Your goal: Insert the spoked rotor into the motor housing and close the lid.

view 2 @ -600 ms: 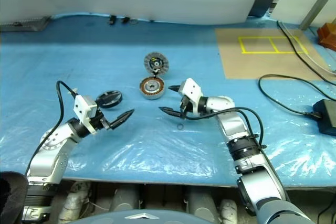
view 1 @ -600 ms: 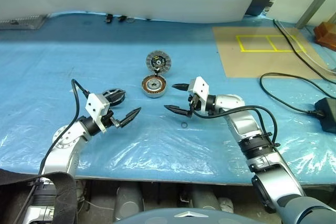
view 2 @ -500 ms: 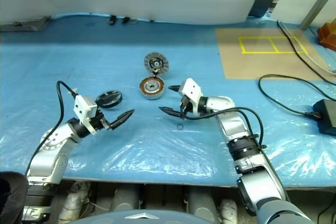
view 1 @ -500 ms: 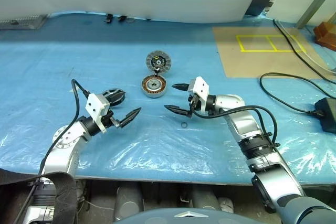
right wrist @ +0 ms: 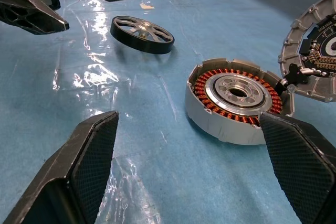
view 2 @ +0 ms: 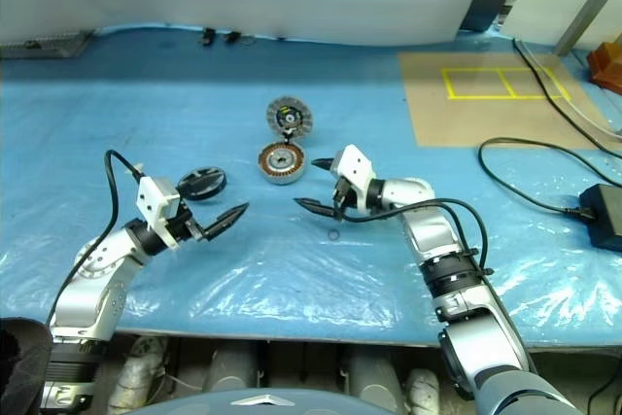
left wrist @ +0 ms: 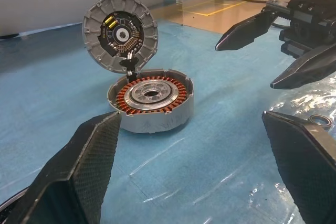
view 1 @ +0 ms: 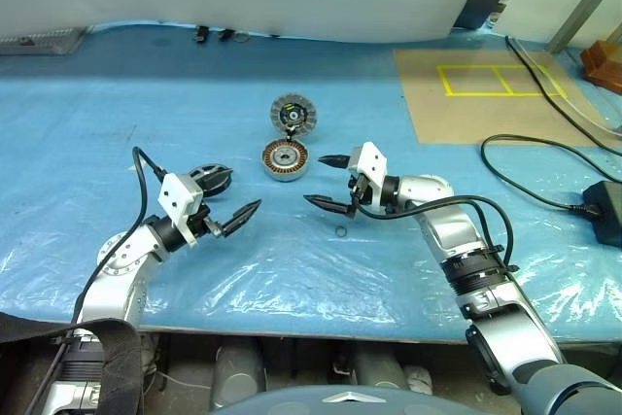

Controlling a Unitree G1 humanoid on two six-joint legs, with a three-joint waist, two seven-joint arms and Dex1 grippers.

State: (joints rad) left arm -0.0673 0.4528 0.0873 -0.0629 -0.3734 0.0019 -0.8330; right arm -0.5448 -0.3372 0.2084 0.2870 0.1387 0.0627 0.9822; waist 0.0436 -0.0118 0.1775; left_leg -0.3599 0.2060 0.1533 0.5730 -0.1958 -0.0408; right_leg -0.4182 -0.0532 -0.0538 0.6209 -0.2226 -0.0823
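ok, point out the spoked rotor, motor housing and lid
spoked rotor (right wrist: pixel 142 33): right wrist view, silver spokes near the hub.
motor housing (left wrist: pixel 151 94): left wrist view, silver centre inside the copper windings.
lid (left wrist: pixel 121 34): left wrist view, dark centre.

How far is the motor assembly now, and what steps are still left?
Nothing is assembled yet. The lid stands open behind the motor housing, whose windings are bare. The spoked rotor lies apart on the sheet. Both grippers, left and right, are open and empty. Inserting and closing remain.

Likely a workshop — blue plastic-covered bench (view 1: pixel 292 269), taped floor marks (view 1: pixel 491 80), loose cables (view 1: pixel 544 157)
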